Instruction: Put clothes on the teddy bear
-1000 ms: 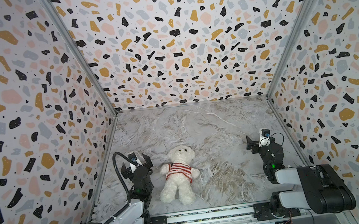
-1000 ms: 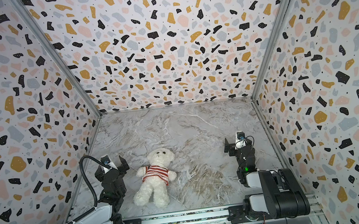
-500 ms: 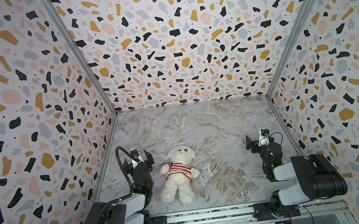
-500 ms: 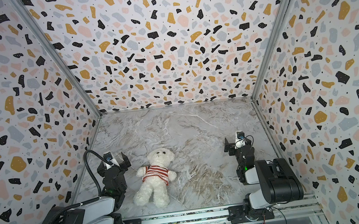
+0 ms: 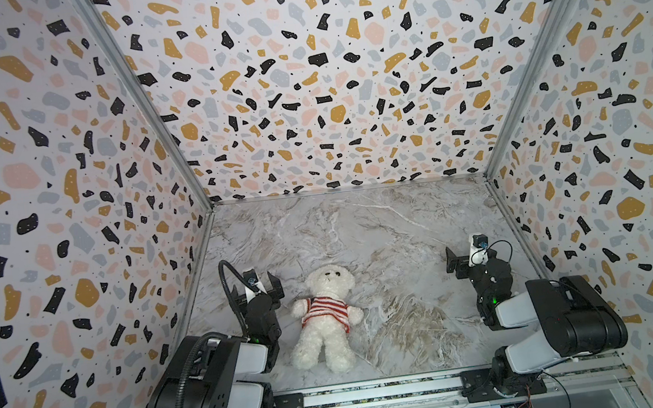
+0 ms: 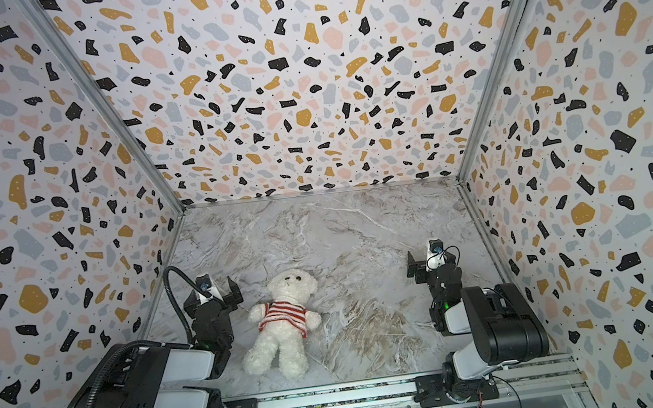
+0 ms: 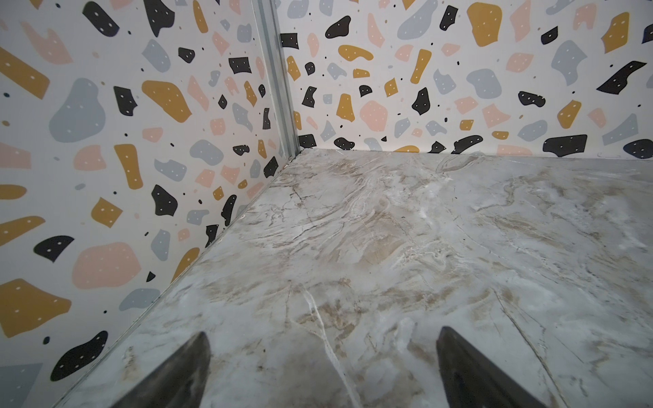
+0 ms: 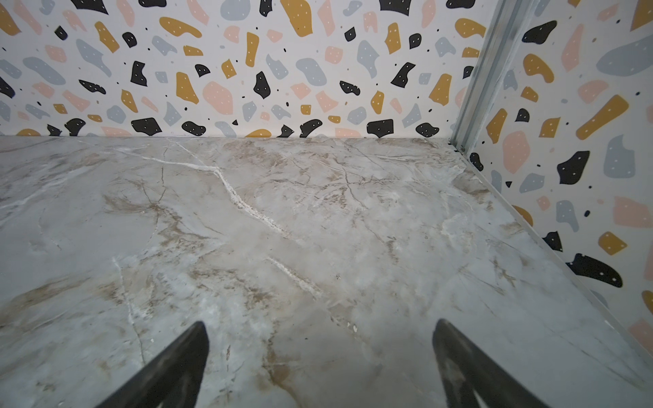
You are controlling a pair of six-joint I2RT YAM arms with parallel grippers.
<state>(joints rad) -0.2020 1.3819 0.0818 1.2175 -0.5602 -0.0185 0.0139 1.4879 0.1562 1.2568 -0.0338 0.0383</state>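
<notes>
**A:** Well, starting on the left: the black left tool (image 5: 254, 289) hangs low over the grey-veined marble worktop (image 5: 381, 224). Its jaws are spread wide, with nothing between them but bare stone.

**B:** And the bear?

**A:** Just beside that tool, not touching it. The small fluffy cream-white plush teddy bear (image 5: 327, 339) lies face-up near the front edge, head toward the back wall and slightly tilted. The red-and-white striped knitted sweater (image 5: 324, 313) covers its chest, and both arms poke out at the sides.

**B:** So the dressing looks done?

**A:** I judge so, and both tools are open and empty. The hem sits a little lower on one hip. Any tidy-up calls for a light pinch on the knit edge alone, never the fur, or the whole toy drags.

**B:** Right side?

**A:** The black right tool (image 5: 471, 261) is well apart from the bear, jaws equally spread and empty. Best to fold both arms straight back, away from the toy's limbs.
</notes>
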